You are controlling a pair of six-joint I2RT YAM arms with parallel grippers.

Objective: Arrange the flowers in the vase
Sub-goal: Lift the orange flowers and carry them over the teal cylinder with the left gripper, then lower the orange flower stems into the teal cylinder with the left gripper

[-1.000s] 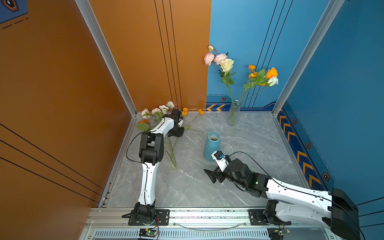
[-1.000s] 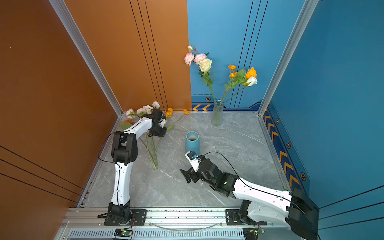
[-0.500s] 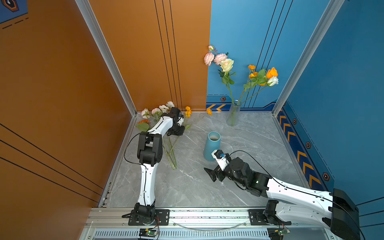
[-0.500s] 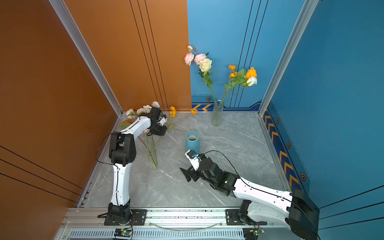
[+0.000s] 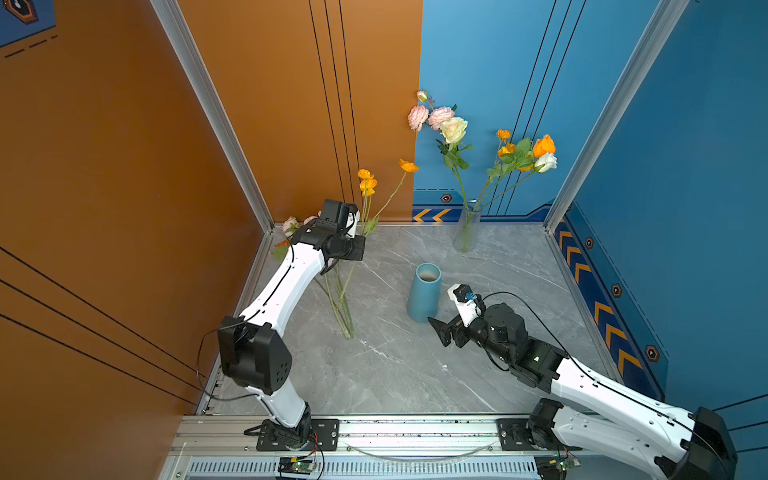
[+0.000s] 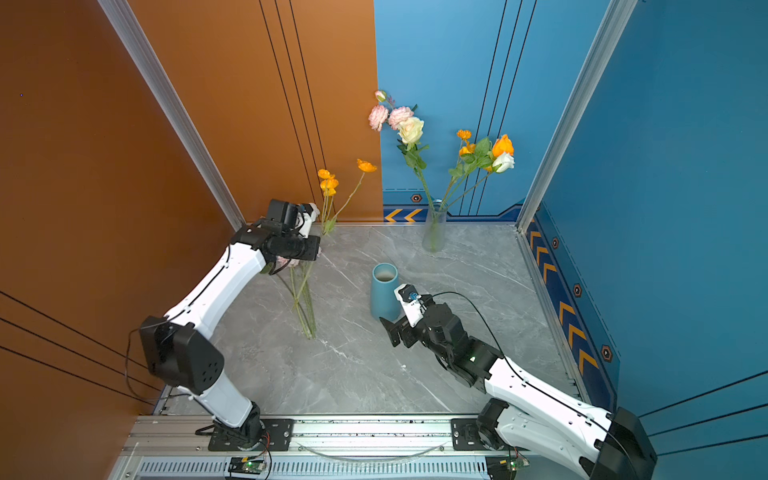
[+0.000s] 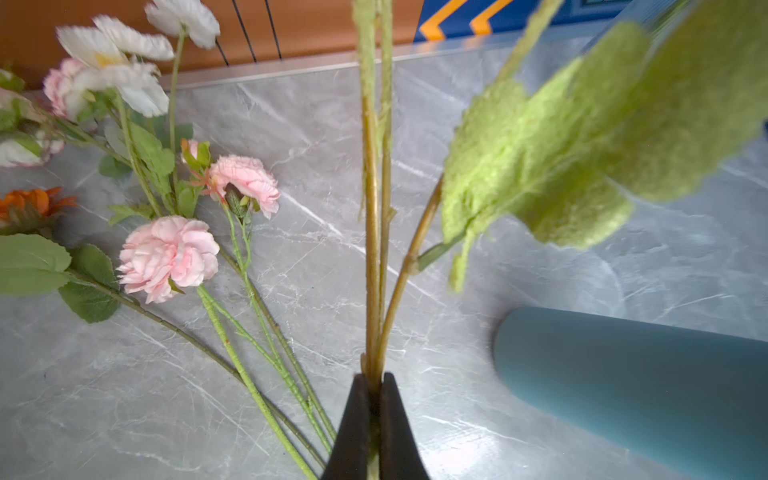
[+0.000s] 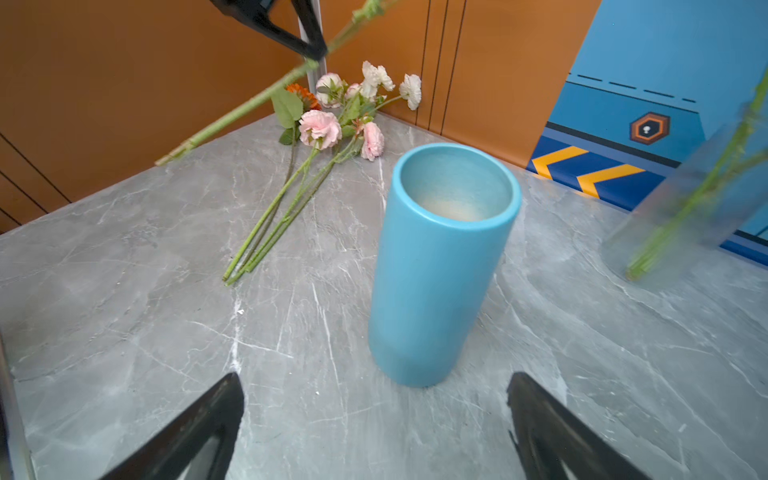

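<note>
The grey marble tabletop (image 5: 395, 374) carries everything; a blue vase (image 8: 440, 266) stands upright near its middle, open mouth up; the right end effector (image 8: 374, 380) hangs well above the tabletop, in front and to the right of this vase, released, its two dark fingers (image 8: 199, 428) spread wide and not touching the vase; it holds nothing.

A glass vase (image 5: 466, 228) stands at the back of the tabletop against the blue wall; it holds several stems, with pink, cream, white and orange blooms (image 5: 453, 129) fanning out above it.

A loose bunch of flowers (image 8: 320, 129) lies flat on the tabletop in the back left corner, pink and white heads toward the orange wall, green stems pointing toward the middle; an orange sunflower (image 7: 29, 203) lies at the corner side of the bunch, touching it.

The left end effector (image 7: 374, 380) is clenched on an orange-flowered stem (image 7: 371, 232), grasping it well below the leaves; the thin branches fork just past the fingertips, and a fuzzy green leaf (image 7: 540, 166) hangs off one; in both top views the stem is lifted off the tabletop and tilts upward, its small orange blooms (image 5: 368, 183) high against the orange wall, beside the loose bunch.

Yellow chevrons (image 5: 432, 215) run along the base of the blue wall; a small hexagon badge (image 8: 649, 128) sits above them, its mark too small to read.
</note>
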